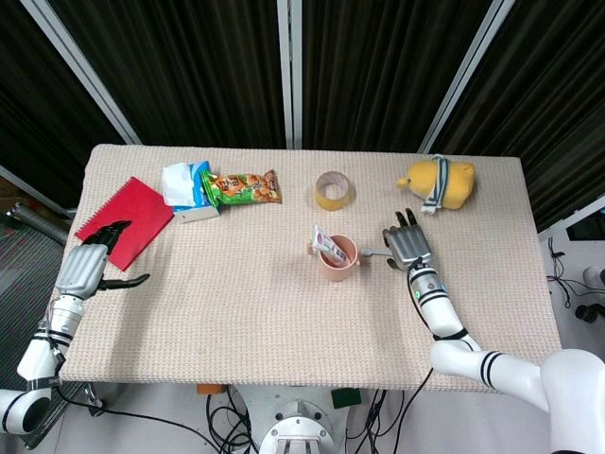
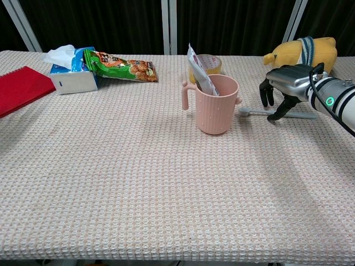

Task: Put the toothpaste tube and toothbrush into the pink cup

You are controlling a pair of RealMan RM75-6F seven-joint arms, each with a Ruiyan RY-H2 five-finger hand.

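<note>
The pink cup (image 1: 337, 258) (image 2: 213, 106) stands right of the table's centre, and the toothpaste tube (image 1: 324, 241) (image 2: 198, 73) leans upright inside it. Just right of the cup the toothbrush (image 1: 371, 253) (image 2: 254, 111) lies flat on the cloth with its head toward the cup. My right hand (image 1: 408, 248) (image 2: 286, 84) hangs over the brush's handle, fingers arched downward and apart, and the thumb tip (image 2: 276, 115) touches the handle. The handle's far end is hidden under the hand in the head view. At the table's left edge my left hand (image 1: 86, 268) hovers with fingers spread and nothing in it.
A red notebook (image 1: 128, 219) lies by the left hand. A tissue pack (image 1: 187, 191), a snack bag (image 1: 244, 187) and a tape roll (image 1: 333, 190) sit along the back. A yellow plush toy (image 1: 437, 183) lies just behind the right hand.
</note>
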